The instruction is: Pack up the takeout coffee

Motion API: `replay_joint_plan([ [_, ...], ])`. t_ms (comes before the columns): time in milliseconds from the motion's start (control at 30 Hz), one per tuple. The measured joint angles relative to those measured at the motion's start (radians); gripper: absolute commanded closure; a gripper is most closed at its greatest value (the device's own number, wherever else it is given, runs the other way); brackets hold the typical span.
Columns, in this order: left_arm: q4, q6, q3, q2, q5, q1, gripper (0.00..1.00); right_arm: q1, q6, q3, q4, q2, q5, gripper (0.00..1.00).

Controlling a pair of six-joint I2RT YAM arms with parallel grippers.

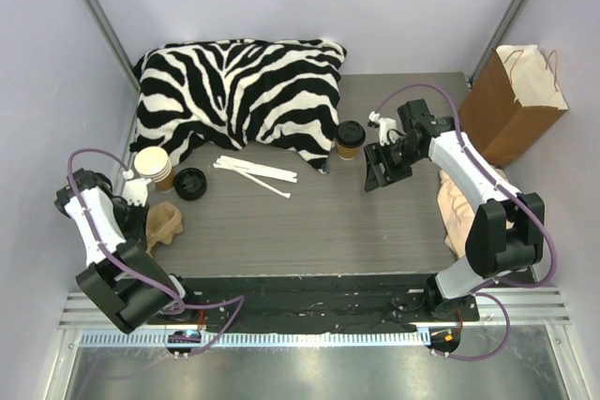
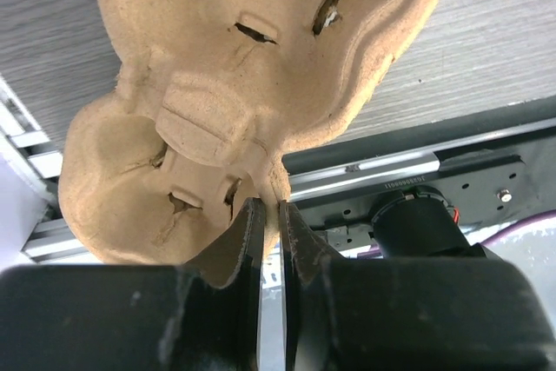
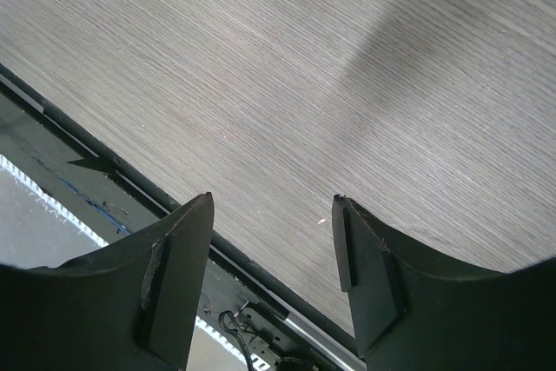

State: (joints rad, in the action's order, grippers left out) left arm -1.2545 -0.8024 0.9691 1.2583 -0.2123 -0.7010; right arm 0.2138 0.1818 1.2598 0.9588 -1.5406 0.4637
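The takeout coffee [image 1: 351,138], a brown paper cup with a black lid, stands upright at the pillow's right corner. My right gripper [image 1: 380,175] hangs just right of it, apart from it. In the right wrist view that gripper [image 3: 274,206] is open over bare grey table with nothing between its fingers. At the table's left front lies a tan moulded pulp cup carrier [image 1: 165,224]. My left gripper [image 2: 271,210] is shut on the thin rim of the carrier [image 2: 243,84], which fills the upper left wrist view.
A zebra-striped pillow [image 1: 239,91] covers the back. A brown paper bag [image 1: 516,105] stands at the back right. A stack of lidless cups [image 1: 153,166], a loose black lid [image 1: 190,183] and white stirrers [image 1: 255,172] lie left of centre. A beige cloth [image 1: 457,208] lies under the right arm.
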Motion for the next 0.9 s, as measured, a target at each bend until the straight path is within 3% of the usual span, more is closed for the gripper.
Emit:
replay_joint_plan([
  [567,0.108,-0.004,-0.103,-0.261,-0.011,0.0,1.0,0.043,0.029,0.04,0.016,-0.02,0.048,0.38],
  [900,0.123,-0.064,-0.156,-0.302,-0.043,0.0,1.0,0.246,0.011,0.261,-0.012,-0.085,0.064,0.39],
])
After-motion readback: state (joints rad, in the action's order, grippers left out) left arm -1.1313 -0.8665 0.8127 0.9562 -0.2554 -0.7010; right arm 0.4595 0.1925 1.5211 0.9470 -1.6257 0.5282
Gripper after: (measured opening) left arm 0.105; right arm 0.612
